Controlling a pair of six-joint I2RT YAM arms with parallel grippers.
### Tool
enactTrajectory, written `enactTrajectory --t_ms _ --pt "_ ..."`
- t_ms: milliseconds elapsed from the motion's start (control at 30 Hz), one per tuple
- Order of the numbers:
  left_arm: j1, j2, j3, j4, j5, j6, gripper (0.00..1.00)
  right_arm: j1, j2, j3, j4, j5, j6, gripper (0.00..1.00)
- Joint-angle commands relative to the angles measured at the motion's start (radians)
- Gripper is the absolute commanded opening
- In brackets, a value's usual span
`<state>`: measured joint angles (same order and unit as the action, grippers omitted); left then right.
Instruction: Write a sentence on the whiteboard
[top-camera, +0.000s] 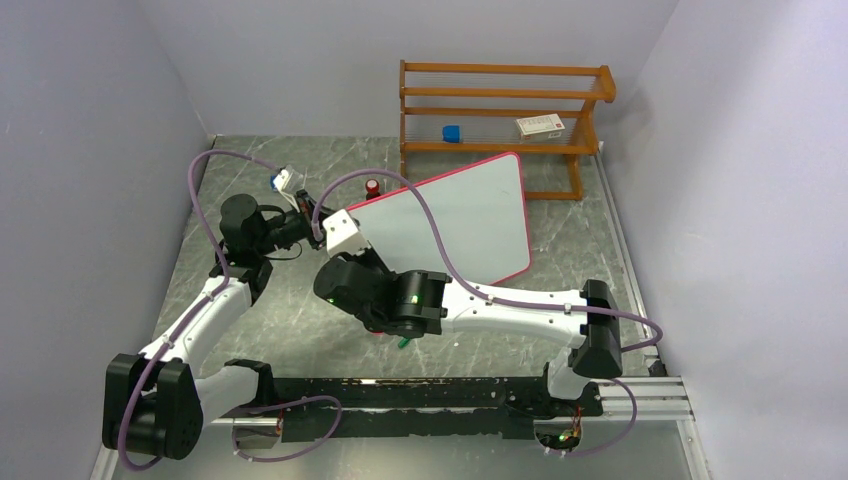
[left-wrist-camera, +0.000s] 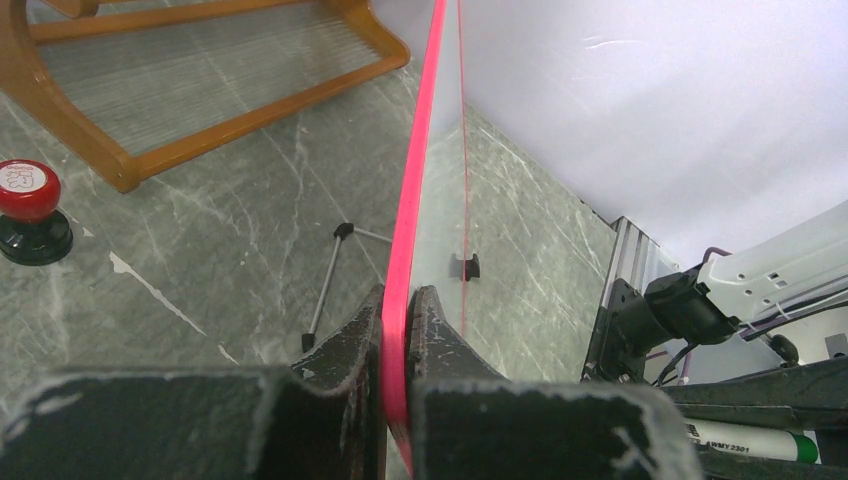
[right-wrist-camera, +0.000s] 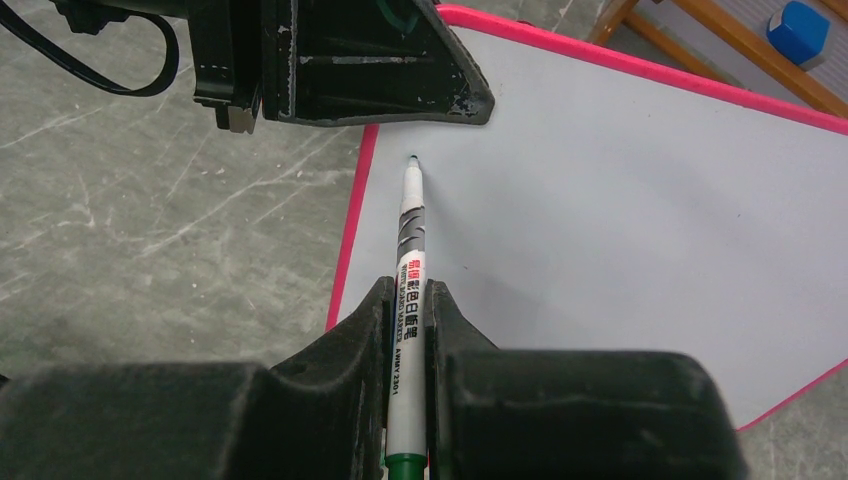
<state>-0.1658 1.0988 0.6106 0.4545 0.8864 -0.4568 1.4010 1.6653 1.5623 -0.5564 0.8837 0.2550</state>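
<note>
The whiteboard (top-camera: 460, 215) stands tilted on the marble table, its white face blank inside a pink frame (left-wrist-camera: 410, 200). My left gripper (left-wrist-camera: 398, 300) is shut on the frame at the board's upper left edge, also visible in the top view (top-camera: 316, 230). My right gripper (right-wrist-camera: 405, 295) is shut on a white marker (right-wrist-camera: 408, 250) with a green end cap. The marker points at the board face (right-wrist-camera: 620, 200), and its dark tip sits near the top left corner, just under the left fingers (right-wrist-camera: 400, 80). I cannot tell whether the tip touches. In the top view the right wrist (top-camera: 350, 250) covers the marker.
A wooden rack (top-camera: 500, 110) at the back holds a blue block (top-camera: 451, 132) and a white box (top-camera: 540, 125). A red-topped black knob (left-wrist-camera: 30, 200) sits behind the board. A thin metal leg (left-wrist-camera: 325, 280) props up the board. Walls close in on both sides.
</note>
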Motion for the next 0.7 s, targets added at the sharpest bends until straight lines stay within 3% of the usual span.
enactTrajectory --t_ms 0,667 --pt "-0.015 0.033 -0.034 -0.079 -0.048 0.16 0.05 -0.001 0.021 0.039 -0.034 0.029 0.031 0.0" --pt "-0.017 0.035 -0.032 -0.08 -0.049 0.161 0.05 -0.001 0.007 -0.008 -0.124 -0.005 0.119 0.0"
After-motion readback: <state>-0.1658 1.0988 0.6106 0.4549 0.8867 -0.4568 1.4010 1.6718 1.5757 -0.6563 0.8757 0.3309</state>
